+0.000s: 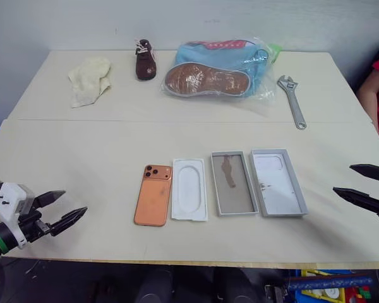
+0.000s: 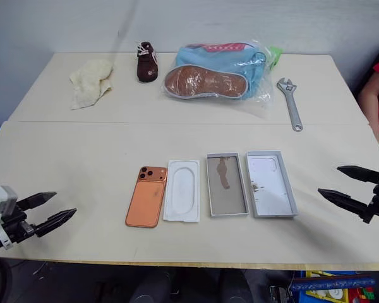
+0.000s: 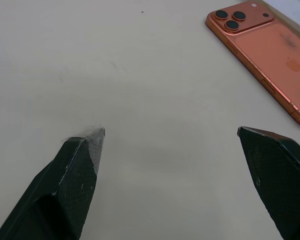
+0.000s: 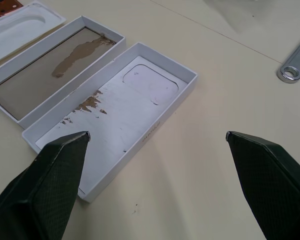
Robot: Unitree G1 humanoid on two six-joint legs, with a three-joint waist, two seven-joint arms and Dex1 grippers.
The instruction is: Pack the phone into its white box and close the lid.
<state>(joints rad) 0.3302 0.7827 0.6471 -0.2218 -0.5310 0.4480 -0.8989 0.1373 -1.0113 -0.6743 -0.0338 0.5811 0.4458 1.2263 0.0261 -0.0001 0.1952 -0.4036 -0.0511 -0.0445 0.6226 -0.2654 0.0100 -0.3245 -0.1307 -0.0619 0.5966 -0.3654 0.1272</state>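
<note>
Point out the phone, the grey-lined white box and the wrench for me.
phone [image 1: 153, 197], left eye view, middle of its orange back.
white box [image 1: 234, 184], left eye view, grey floor below the brown smudge.
wrench [image 1: 295, 107], left eye view, middle of its handle.

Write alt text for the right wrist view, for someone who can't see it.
The right tool, open and empty, hovers over the table just short of the lid, which lies open side up. Beside the lid sits the white box with its grey, brown-smudged inside, then a flat white insert; a wrench's end shows at the far edge.
</note>
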